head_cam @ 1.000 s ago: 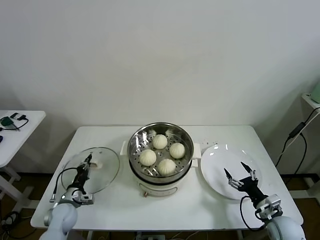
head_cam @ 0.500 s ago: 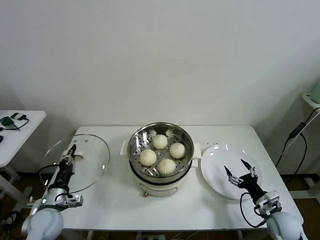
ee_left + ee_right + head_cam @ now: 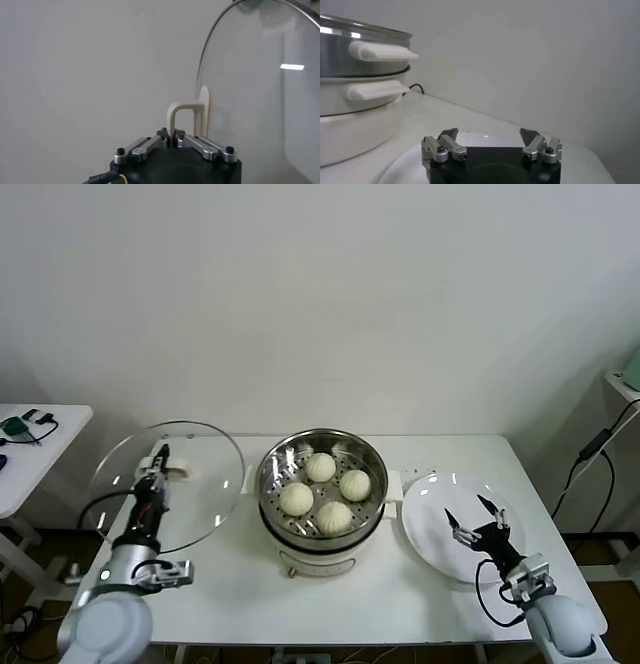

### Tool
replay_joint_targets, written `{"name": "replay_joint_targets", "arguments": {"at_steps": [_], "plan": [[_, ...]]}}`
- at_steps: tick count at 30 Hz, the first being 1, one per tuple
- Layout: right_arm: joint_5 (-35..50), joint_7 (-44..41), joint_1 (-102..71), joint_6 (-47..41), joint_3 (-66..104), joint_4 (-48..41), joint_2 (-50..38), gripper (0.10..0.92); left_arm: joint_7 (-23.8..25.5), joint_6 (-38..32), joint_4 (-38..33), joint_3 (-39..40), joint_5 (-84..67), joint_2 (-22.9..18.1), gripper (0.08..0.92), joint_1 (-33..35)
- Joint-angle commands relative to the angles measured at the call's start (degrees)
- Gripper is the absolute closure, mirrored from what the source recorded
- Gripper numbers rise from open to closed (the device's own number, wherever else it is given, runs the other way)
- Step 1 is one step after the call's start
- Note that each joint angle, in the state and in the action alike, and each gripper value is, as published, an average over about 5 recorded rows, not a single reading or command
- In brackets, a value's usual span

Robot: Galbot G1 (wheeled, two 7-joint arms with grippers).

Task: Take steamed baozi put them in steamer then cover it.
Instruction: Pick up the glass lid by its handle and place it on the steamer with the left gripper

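The steamer (image 3: 270,480), a shiny steel pot on a cream base, stands mid-table with several pale baozi (image 3: 335,516) on its perforated tray. It is uncovered. My left gripper (image 3: 155,476) is shut on the cream handle (image 3: 184,113) of a round glass lid (image 3: 195,484). The lid hangs tilted in the air just left of the steamer, its rim near the pot's edge. In the left wrist view the lid's glass (image 3: 260,100) fills one side beyond my left gripper (image 3: 171,136). My right gripper (image 3: 476,520) stands open and empty over the white plate (image 3: 428,529).
The right wrist view shows the steamer's side handles (image 3: 380,51) some way off from my right gripper (image 3: 490,133). A small side table (image 3: 30,446) with cables stands far left. A black cable (image 3: 590,459) hangs beyond the table's right edge.
My left gripper has lifted the glass lid off the table and tipped it up. The right gripper has barely shifted over the plate.
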Motion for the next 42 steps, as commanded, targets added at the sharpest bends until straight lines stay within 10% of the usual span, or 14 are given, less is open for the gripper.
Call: {"name": "replay_joint_targets", "arguments": {"at_steps": [1, 11, 21, 42], "plan": [[-1.11, 0.90, 2.27, -0.18, -1.60, -1.20, 0.25, 0.203, 10.50, 19.18, -3.55, 26.99, -0.50, 1.65, 0.853, -21.40], [-1.57, 1.14, 2.75, 0.01, -1.56, -1.96, 0.97, 0.203, 17.26, 19.18, 4.79, 35.40, 11.47, -13.56, 0.853, -26.23], [-1.81, 0.96, 2.29, 0.37, -0.14, -2.29, 1.25, 0.203, 13.70, 18.39, 12.58, 36.36, 14.25, -24.85, 0.853, -26.84], [-2.27, 0.20, 1.05, 1.44, 2.12, -3.00, 1.31, 0.203, 14.16, 16.55, 19.61, 35.53, 17.36, -27.82, 0.853, -27.27]]}}
